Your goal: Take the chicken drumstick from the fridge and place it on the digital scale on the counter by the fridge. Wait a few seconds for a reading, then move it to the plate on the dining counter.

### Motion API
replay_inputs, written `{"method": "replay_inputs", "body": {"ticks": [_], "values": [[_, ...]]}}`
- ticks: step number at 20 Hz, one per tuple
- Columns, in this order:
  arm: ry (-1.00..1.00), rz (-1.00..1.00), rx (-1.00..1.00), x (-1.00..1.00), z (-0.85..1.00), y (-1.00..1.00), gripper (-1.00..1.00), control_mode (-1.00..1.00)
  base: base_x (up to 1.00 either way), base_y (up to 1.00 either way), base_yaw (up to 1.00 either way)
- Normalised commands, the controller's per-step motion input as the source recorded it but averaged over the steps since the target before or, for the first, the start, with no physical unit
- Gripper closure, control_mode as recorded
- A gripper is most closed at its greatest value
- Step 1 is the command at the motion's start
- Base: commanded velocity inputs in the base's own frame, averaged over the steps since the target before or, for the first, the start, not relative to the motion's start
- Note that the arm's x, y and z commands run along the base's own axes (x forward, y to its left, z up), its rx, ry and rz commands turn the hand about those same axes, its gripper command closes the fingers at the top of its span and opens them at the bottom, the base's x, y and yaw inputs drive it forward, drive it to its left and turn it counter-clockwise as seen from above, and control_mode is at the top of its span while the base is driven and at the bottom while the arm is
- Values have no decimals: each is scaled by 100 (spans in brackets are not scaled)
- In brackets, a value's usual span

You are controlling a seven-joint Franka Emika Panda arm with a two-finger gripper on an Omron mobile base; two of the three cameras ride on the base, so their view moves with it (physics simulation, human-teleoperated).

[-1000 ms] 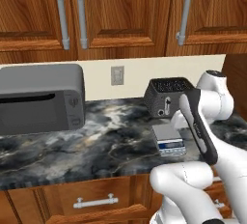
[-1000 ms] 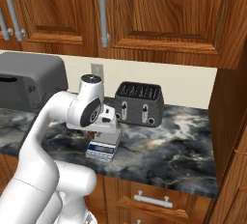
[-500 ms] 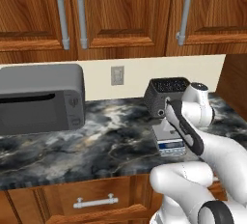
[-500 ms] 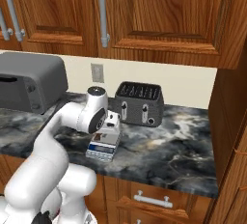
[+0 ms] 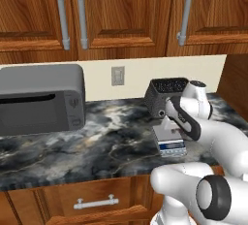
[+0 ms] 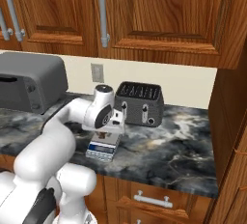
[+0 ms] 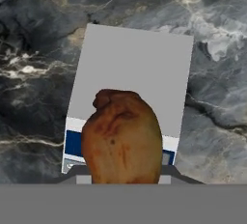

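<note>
Drumstick [image 7: 121, 138] above digital scale [image 7: 135, 68], hiding display strip; end effector [image 6: 107, 132] fingers hidden, grip undeterminable.

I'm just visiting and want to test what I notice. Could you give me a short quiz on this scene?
1. True or false: the drumstick is above the scale.
2. What stands behind the scale? A) a toaster B) a kettle C) a bowl
3. Fill in: the scale sits on a marbled ____.

Key: 1 true: the hand view looks down past it onto the scale. 2 A, the dark toaster. 3 counter.
</note>
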Motion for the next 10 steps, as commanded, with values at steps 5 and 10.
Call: {"method": "replay_inputs", "body": {"ticks": [5, 10], "values": [[1, 0, 0, 8, -43, 0, 100, -100, 0, 0, 0], [0, 0, 0, 24, -33, 0, 100, -100, 0, 0, 0]]}}
